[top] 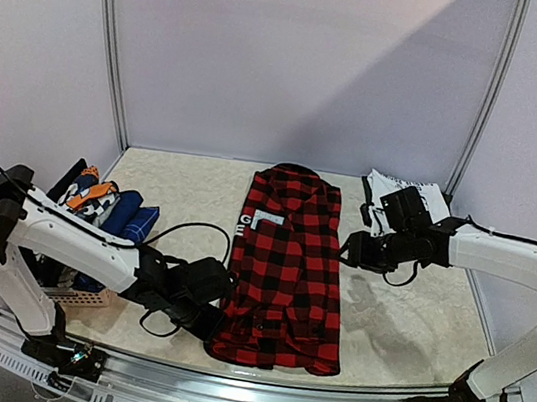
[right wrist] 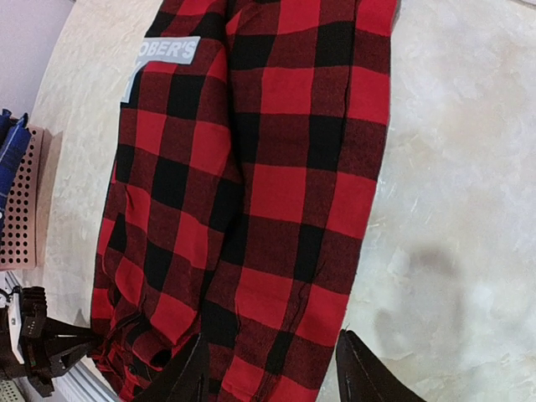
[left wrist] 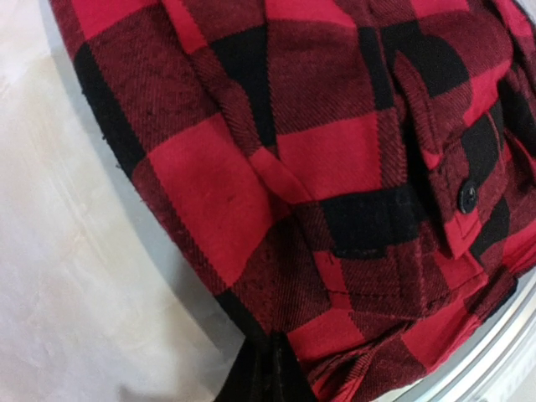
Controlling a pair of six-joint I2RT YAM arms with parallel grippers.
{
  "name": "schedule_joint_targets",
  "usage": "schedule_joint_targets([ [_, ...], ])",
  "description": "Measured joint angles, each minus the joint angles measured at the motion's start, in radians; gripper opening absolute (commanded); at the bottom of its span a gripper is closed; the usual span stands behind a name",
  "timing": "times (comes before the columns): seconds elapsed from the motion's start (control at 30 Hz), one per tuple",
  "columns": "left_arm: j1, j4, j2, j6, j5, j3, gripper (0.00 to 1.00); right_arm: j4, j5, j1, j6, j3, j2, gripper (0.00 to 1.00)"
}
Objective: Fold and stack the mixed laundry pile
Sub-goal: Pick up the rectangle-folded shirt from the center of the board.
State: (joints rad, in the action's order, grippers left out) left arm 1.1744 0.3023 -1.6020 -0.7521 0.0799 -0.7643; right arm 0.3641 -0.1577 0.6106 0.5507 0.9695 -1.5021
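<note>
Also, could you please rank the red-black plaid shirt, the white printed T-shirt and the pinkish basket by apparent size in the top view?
1. red-black plaid shirt, clearly the largest.
2 or 3. white printed T-shirt and pinkish basket: both are partly hidden, so I cannot rank them against each other.
</note>
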Motion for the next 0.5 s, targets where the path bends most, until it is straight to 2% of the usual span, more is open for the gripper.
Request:
schedule_joint_targets([
  [0.17, 0.007, -0.001, 0.008, -0.005, 0.019, 0.008, 0.25, 0.032, 0.006, 0.026, 0.023, -0.056, 0.066, 0.53],
  [0.5, 0.009, -0.006, 0.010, 0.002, 0.050, 0.010, 0.27, 0.105, -0.063, 0.055, 0.071, -0.194, 0.200, 0.57],
])
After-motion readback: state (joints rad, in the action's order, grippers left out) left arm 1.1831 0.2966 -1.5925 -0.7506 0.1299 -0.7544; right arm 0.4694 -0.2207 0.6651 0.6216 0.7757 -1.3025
